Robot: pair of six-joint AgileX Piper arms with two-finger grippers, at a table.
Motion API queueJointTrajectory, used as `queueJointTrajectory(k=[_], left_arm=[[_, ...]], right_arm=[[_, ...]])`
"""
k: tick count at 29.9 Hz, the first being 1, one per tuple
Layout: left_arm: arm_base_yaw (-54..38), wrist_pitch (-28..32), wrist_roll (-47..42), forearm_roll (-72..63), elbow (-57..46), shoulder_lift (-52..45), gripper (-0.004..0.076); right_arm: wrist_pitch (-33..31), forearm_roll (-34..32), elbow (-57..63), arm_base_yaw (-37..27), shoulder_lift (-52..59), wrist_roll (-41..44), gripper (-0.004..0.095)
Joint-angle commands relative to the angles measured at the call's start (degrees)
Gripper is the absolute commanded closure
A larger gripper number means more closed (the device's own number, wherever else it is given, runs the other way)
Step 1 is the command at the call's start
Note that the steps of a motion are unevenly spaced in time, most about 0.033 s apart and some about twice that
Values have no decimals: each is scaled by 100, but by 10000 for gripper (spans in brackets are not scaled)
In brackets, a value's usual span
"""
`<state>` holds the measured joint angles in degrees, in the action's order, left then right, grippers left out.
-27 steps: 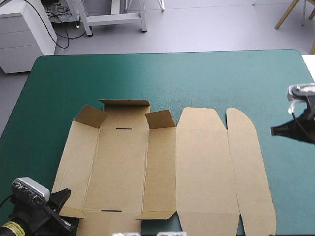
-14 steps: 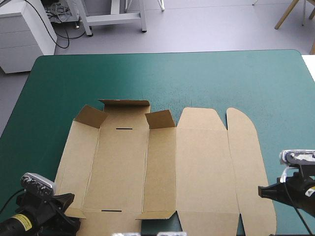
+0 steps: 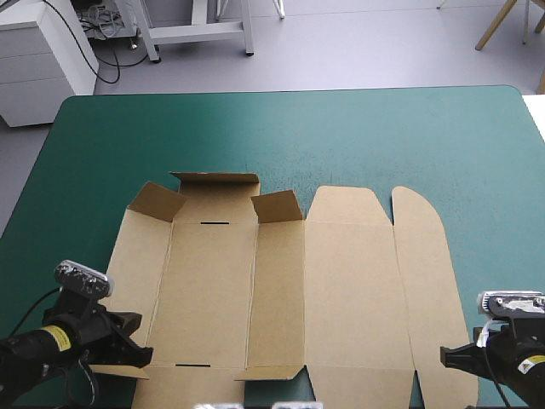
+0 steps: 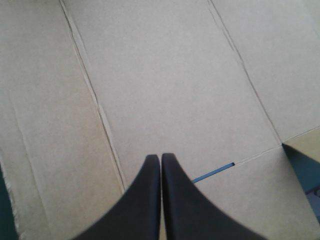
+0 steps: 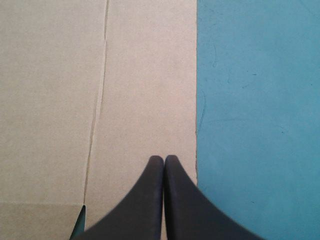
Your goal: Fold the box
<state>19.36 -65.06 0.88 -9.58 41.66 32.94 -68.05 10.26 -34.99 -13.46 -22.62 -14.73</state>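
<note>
Box point(image 3: 341, 290) is lying almost flat across the near half of the teal-green worktop point(image 3: 255, 128), only the small flaps point(image 3: 157, 203) at its far left and near left standing up, while the left gripper point(image 4: 160, 159) is hanging over its near left corner and the right gripper point(image 5: 164, 159) over its near right edge, each with black fingers point(image 4: 145, 200) pressed together, pinching nothing. Neither tip is touching the sheet; to my eye each gripper is needing to spread first, slip one finger under the free edge, then lift about the scored crease point(image 5: 95, 125) without dragging the sheet.
</note>
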Motion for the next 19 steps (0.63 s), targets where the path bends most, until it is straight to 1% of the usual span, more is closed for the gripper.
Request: queueJointTrajectory(k=[1,4,7,11,13,17,19], left_arm=[[46,191,-88,-532,523,470,734],[46,98,-88,-798,839,845,734],[46,46,-88,-766,1091,1208,734],[36,209,220,-699,1392,1700,734],[36,238,207,-472,1587,1986,734],[-177,794,112,161,2088,2551,733],[-591,953,130,173,2418,2833,732]], right_arm=[[448,84,2,-28,-48,-18,927],[577,111,2,-28,-48,-18,927],[646,111,11,-28,-48,-29,927],[646,111,11,-28,-48,-39,927],[646,111,11,-28,-48,-39,927],[646,111,11,-28,-48,-39,927],[646,111,11,-28,-48,-39,927]])
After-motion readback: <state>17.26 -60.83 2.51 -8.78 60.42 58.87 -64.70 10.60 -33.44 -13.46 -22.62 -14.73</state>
